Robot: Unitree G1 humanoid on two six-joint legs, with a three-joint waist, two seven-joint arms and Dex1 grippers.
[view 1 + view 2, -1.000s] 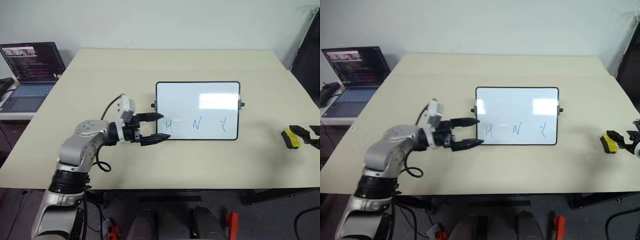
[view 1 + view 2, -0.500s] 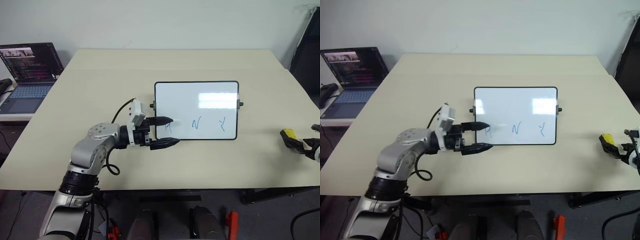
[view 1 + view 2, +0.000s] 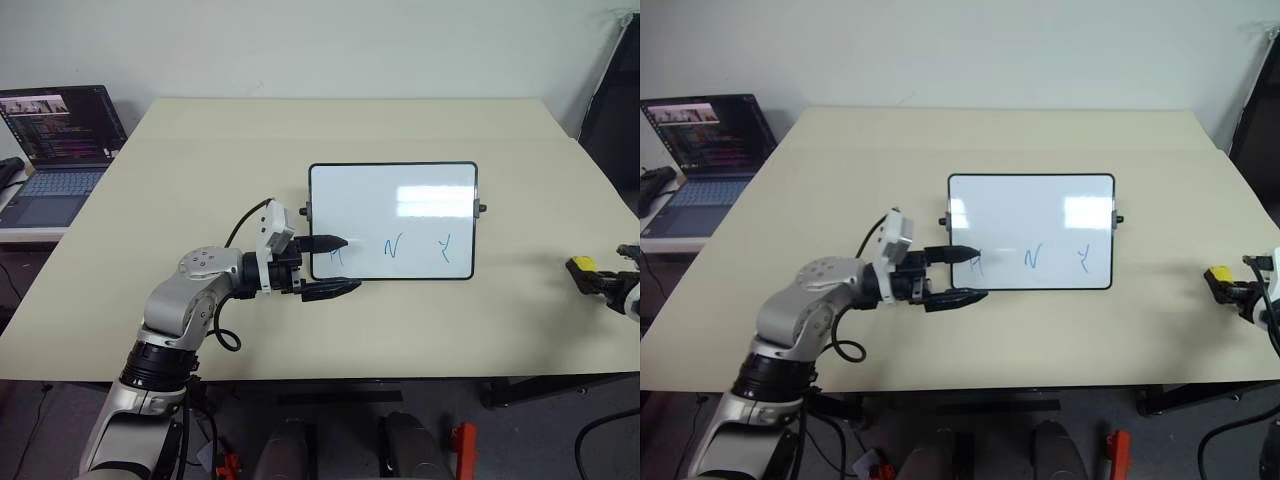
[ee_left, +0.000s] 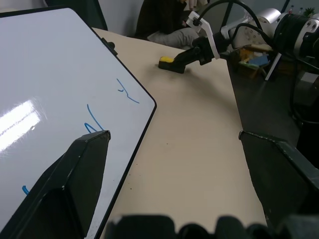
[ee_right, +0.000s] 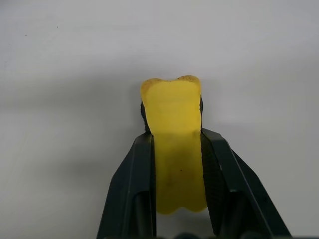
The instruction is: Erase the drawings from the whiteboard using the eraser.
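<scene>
right pincer (image 5: 175, 149) clamped on eraser (image 5: 175, 134) at desk (image 3: 200, 160) right edge, well apart from whiteboard (image 3: 392, 190). left pincer (image 3: 335, 266) wide at board's corner. drawings (image 3: 392, 246) all unerased; wiping not begun.

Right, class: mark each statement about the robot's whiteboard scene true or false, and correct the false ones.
1. The right claw is shut on the eraser. True.
2. The whiteboard has been wiped clean. False: the drawings, three blue marks, remain along its near edge.
3. The left claw is open at the whiteboard's near left corner. True.
4. The eraser rests on the whiteboard. False: it is at the table's right edge, well apart from the board.
5. A laptop stands left of the table. True.
</scene>
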